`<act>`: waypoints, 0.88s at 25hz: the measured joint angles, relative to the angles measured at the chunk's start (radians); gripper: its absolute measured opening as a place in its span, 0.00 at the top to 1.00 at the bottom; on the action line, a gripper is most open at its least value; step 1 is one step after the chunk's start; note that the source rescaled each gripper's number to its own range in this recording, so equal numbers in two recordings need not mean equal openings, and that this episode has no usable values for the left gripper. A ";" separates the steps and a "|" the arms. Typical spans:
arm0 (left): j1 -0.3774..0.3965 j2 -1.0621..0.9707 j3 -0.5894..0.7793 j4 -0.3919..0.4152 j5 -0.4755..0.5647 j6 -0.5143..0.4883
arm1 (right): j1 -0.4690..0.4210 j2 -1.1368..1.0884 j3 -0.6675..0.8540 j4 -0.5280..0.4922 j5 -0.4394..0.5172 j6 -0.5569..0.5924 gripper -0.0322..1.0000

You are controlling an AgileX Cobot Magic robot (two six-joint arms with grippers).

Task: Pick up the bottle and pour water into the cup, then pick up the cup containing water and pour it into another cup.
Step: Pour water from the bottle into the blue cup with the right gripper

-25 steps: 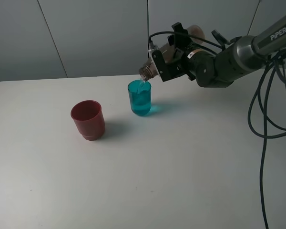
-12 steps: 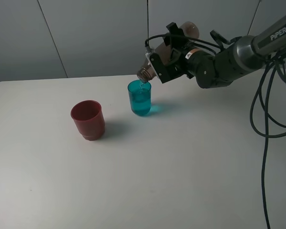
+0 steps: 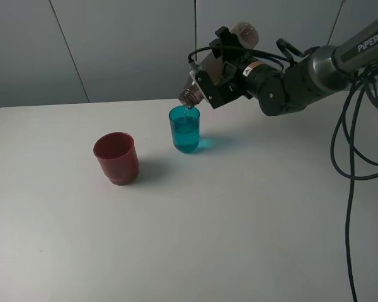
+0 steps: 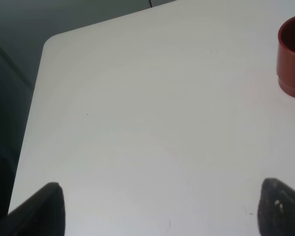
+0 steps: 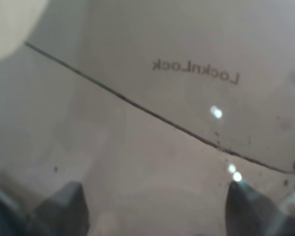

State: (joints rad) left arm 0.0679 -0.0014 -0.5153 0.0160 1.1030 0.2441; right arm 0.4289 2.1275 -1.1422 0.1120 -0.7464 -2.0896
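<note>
From high up, we look down across the white table (image 3: 239, 239) toward a grey wall (image 3: 113, 50); the right arm (image 3: 315, 69) enters from two o'clock. Our left wrist camera looks down on the table's corner from well above, sharing the dark-red cup (image 4: 292, 59) with the high view. Our right wrist camera sits right against the bottle (image 5: 162, 147), which fills its frame.

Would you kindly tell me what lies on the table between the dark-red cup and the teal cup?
Nothing: in the exterior high view, only bare white table separates the dark-red cup from the teal cup; they stand apart.
</note>
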 joint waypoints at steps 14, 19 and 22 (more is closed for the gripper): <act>0.000 0.000 0.000 0.000 0.000 0.000 | 0.000 0.000 0.000 -0.015 0.014 0.002 0.97; 0.000 0.000 0.000 0.000 0.000 0.000 | 0.000 0.000 0.013 0.000 0.028 0.136 0.97; 0.000 0.000 0.000 0.000 0.000 0.000 | 0.000 -0.006 0.033 0.038 0.056 0.253 0.97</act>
State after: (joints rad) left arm 0.0679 -0.0014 -0.5153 0.0160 1.1030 0.2441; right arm 0.4289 2.1215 -1.1093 0.1498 -0.6906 -1.8364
